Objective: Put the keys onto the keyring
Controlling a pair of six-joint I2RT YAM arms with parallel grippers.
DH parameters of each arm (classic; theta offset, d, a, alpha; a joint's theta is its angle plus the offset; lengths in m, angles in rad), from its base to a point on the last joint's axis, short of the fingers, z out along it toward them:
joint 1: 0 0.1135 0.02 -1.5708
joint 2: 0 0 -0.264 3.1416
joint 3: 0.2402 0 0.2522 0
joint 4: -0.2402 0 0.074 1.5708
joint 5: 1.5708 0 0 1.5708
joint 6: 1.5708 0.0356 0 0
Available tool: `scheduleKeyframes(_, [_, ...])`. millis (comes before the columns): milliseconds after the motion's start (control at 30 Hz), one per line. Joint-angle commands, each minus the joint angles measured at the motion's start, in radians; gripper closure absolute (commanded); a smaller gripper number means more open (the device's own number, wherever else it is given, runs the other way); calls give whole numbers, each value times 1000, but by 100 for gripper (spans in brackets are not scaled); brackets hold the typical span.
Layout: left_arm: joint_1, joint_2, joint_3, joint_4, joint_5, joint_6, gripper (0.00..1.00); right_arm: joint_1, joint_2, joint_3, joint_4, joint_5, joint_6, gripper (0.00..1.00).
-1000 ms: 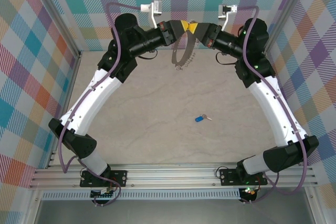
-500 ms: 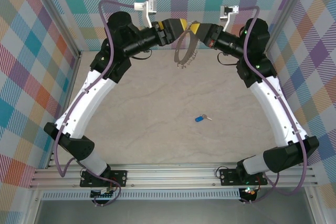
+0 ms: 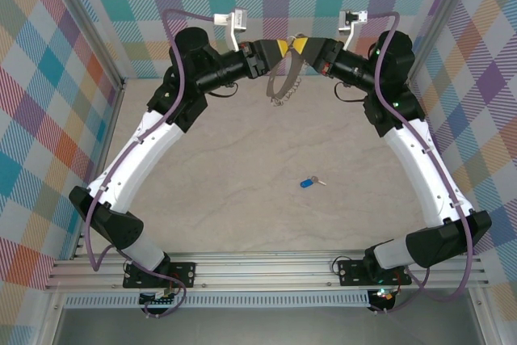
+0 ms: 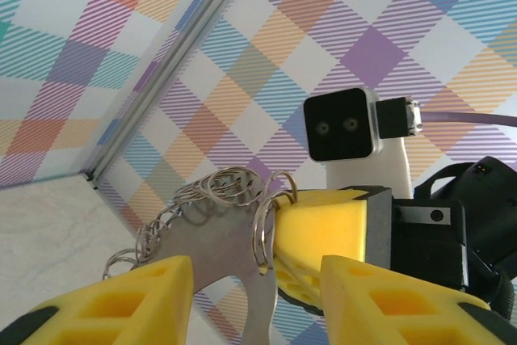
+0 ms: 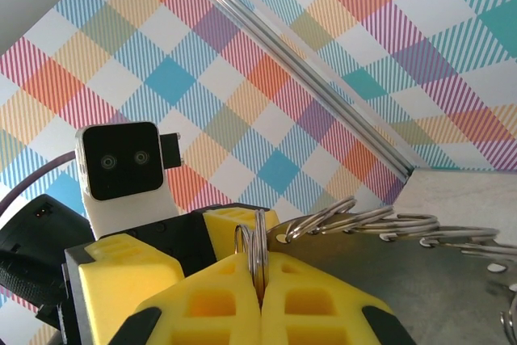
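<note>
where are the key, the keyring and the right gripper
key (image 3: 306, 183) top view, on its blue head
keyring (image 4: 230, 252) left wrist view, on the flat silver band
right gripper (image 5: 260, 276) right wrist view, midway between its shut fingertips

1. Walls: pastel plaid print in teal, orange, purple and yellow on white, on the left, far and right sides.
2. Surface: beige, matte, with faint marbled veins.
3. Posts: silver metal, slanting in the top view, left one and right one, at the wall corners.
4. Rail: slotted silver metal along the near edge of the surface.
5. Strip: plain grey, just below the rail.
6. Light: even and soft, shadows faint.
</note>
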Motion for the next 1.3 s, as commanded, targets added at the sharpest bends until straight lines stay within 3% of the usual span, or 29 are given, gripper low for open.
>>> scheduleKeyframes(0, [7,-31,-10,96,22,-29,55,-5,-36,-10,72,-15,14,100])
scheduleKeyframes(1267, [6,25,-11,166,40,-88,68,-4,-17,7,75,-45,12,100])
